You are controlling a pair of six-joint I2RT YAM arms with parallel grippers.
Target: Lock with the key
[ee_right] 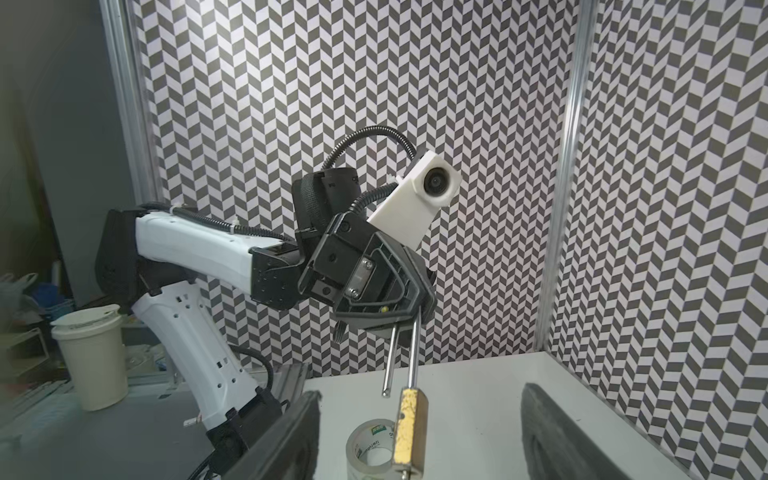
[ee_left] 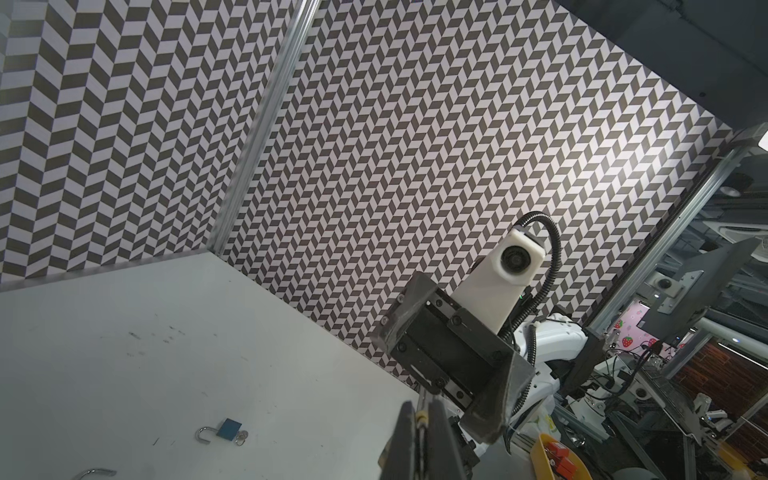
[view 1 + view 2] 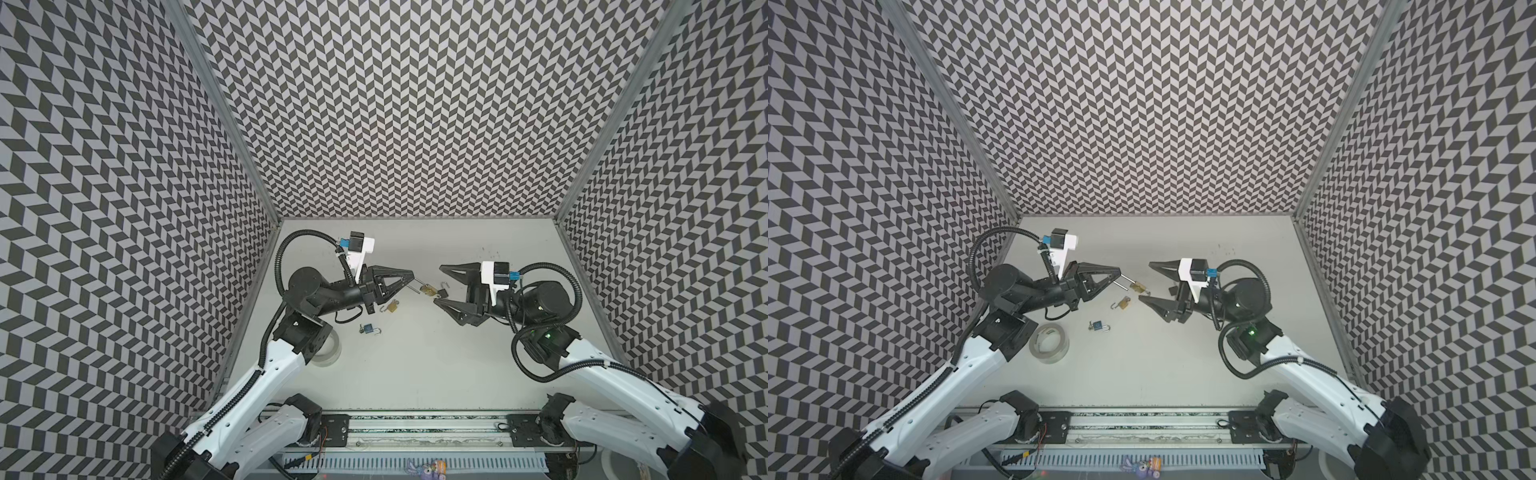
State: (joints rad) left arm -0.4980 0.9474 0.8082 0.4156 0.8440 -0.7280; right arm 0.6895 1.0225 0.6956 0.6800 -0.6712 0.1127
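Observation:
My left gripper [image 3: 412,274] is shut on the steel shackle [image 1: 413,353] of a brass padlock [image 3: 428,289] and holds it above the table. The shackle is open, with its free leg out of the body. In the right wrist view the padlock body [image 1: 409,432] hangs between the fingers of my right gripper [image 1: 422,392], touching neither. A small metal stub [image 1: 404,474] sticks out of the far end of the body; it looks like the key. My right gripper [image 3: 437,284] stands open around the padlock. In the left wrist view the left fingers [image 2: 405,440] pinch a thin rod.
Lying on the table are a second brass padlock [image 3: 390,306], a blue padlock [image 3: 368,329] with a key [image 2: 241,436] in it, and a small dark padlock [image 3: 443,293] under the right gripper. A clear tape roll [image 3: 1049,343] sits by the left arm. Patterned walls enclose three sides.

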